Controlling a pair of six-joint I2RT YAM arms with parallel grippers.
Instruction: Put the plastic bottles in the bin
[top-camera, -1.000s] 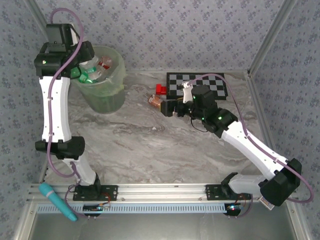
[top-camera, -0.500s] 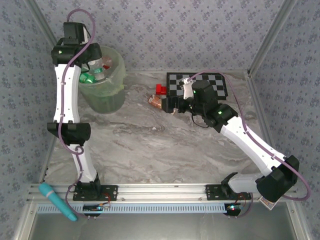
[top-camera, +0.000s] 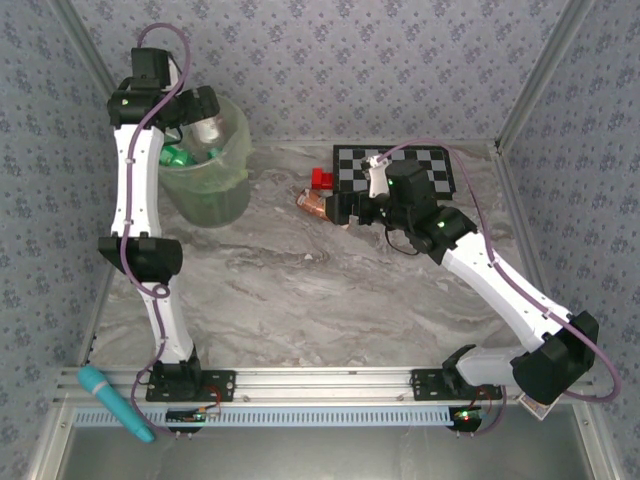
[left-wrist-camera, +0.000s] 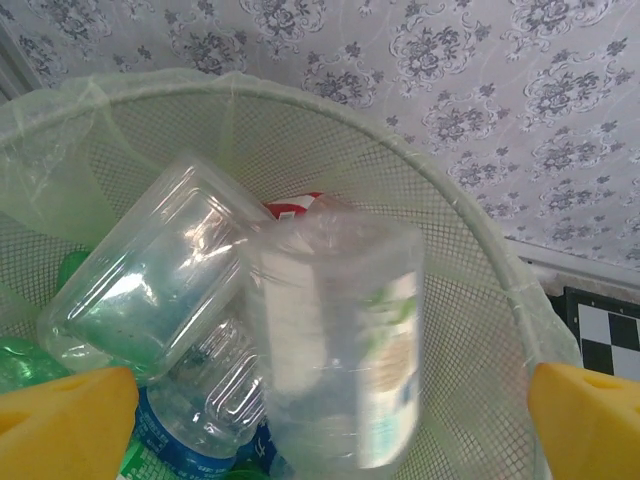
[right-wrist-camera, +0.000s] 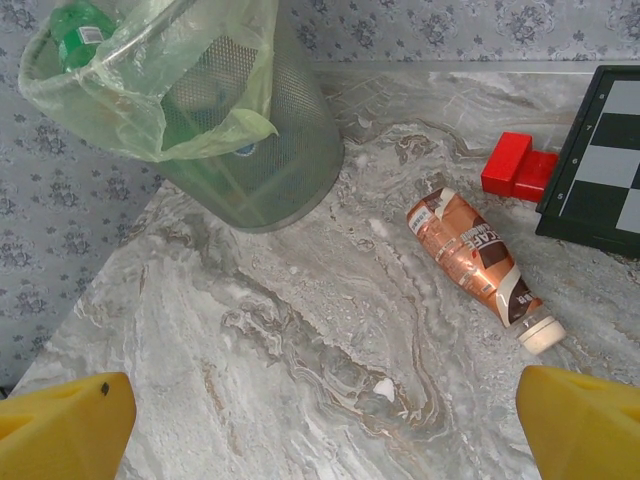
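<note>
One more after this: dropping clear bottle (left-wrist-camera: 340, 340) from open left gripper (left-wrist-camera: 325, 420) into bin (left-wrist-camera: 470, 290); next, closing open right gripper (right-wrist-camera: 320, 420) around brown bottle (right-wrist-camera: 470, 250).

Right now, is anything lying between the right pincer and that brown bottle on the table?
Nothing visible. The right pincer, jaws open, looks down on bare marble table up to the brown bottle lying on its side. The red block and checkerboard sit beyond it, not in between.
</note>
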